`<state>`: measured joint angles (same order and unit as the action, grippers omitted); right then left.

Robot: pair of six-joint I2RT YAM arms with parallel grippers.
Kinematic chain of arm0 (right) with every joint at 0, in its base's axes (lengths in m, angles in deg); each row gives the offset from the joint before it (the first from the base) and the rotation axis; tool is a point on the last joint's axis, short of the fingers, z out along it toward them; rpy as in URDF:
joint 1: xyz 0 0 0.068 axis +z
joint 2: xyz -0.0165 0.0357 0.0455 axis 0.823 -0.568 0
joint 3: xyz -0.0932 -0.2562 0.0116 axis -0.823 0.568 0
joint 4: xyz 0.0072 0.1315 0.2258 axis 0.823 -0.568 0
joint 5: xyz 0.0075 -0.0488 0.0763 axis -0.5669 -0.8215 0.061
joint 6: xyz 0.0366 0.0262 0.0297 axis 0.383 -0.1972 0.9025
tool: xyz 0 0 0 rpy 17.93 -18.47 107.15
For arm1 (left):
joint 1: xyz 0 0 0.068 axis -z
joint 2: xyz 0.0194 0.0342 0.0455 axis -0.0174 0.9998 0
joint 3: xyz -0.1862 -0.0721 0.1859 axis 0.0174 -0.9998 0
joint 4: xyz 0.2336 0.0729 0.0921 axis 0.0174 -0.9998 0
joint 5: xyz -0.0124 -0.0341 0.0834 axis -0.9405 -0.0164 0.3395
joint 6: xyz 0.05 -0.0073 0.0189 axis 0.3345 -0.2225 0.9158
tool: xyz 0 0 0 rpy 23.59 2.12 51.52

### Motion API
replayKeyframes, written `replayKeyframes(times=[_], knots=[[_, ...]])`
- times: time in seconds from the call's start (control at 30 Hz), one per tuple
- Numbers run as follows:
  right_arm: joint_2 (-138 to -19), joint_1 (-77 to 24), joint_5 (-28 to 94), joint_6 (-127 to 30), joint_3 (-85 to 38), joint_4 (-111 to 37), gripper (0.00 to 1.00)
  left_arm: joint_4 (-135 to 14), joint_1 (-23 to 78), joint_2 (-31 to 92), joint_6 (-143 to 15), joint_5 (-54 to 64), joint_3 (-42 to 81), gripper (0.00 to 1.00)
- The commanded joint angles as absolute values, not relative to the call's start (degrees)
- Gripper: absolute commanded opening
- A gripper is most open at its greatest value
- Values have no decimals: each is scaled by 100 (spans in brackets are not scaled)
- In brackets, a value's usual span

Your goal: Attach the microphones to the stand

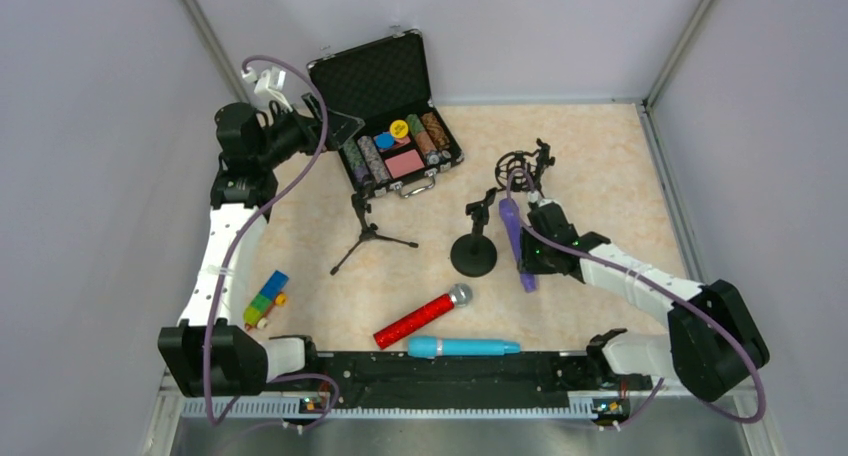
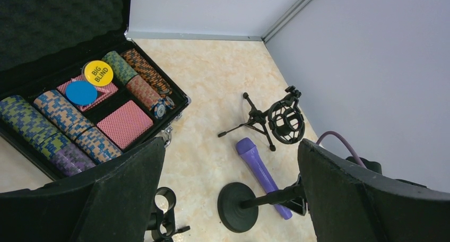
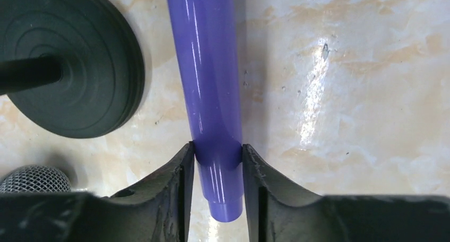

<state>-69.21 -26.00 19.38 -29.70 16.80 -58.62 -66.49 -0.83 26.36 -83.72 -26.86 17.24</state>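
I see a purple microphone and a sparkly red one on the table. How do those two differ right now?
The purple microphone is one plain colour all over; the red microphone glitters and has a silver mesh head. The purple microphone lies beside the round-base stand with the right gripper closed on its handle; the red microphone lies nearer the arms with no gripper on it. Both lie flat on the table, neither on a stand.
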Motion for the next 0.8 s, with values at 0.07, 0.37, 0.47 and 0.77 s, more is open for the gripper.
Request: replayKeyframes(times=[0.07, 0.37, 0.47, 0.77], knots=[[-6434, -2488, 2233, -2802, 1988, -5737, 31, -6335, -65, 2426, -8285, -2746, 1699, 99], [-5571, -2436, 2447, -2447, 2244, -6064, 29, -6299, -62, 2405, -8276, -2731, 1668, 99], [-5343, -2430, 2314, -2382, 2156, -6138, 51, -6291, -60, 2369, -8272, -2775, 1628, 99], [-6241, -2432, 1788, -2757, 1526, -5960, 73, -6073, -60, 2327, -8263, -2794, 1584, 99]])
